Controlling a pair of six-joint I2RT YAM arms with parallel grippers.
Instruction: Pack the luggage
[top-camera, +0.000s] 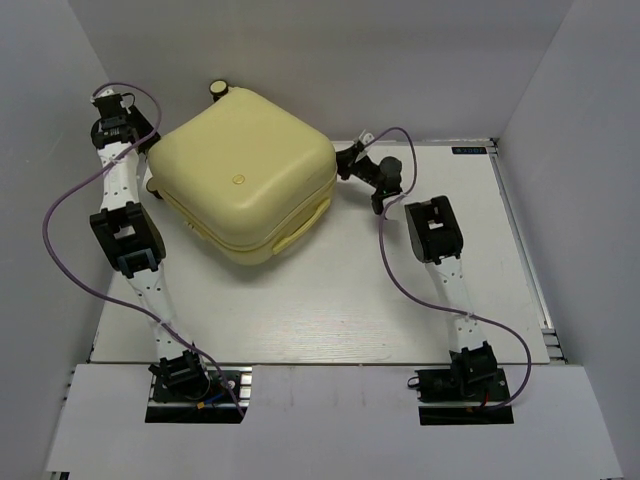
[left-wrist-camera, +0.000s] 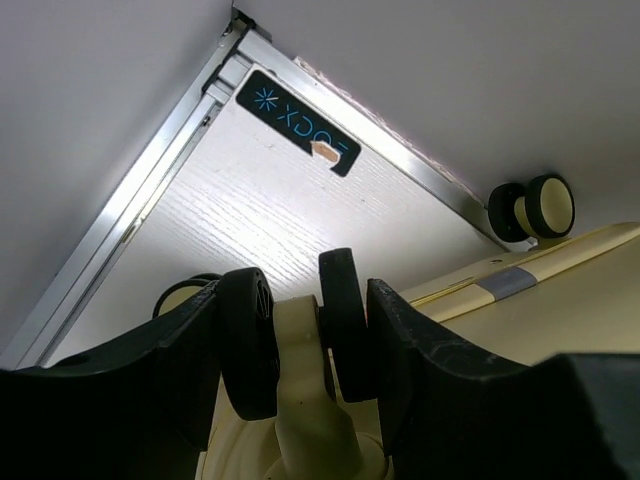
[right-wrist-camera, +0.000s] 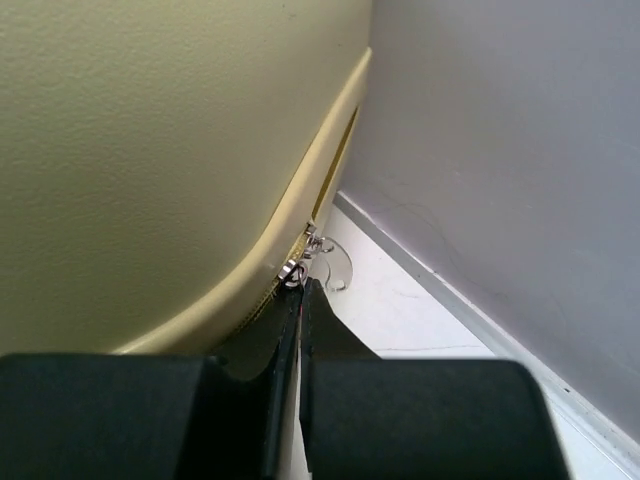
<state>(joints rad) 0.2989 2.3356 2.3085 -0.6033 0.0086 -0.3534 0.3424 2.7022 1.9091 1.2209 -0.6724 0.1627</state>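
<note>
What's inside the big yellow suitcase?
Nothing inside shows: the pale yellow hard-shell suitcase lies closed on the white table, its shell covering any contents. Only the outside shows, with the right end effector shut at the silver zipper pull.

Luggage (top-camera: 245, 175) on desk (top-camera: 400, 300), rear left of centre. Left fingers (left-wrist-camera: 400, 330) either side of wheel (left-wrist-camera: 300, 345) at its left rear corner, touching; second wheel (top-camera: 218, 90) behind. Right fingers (right-wrist-camera: 340, 340) at zipper pull (right-wrist-camera: 300, 262), luggage's right side.
</note>
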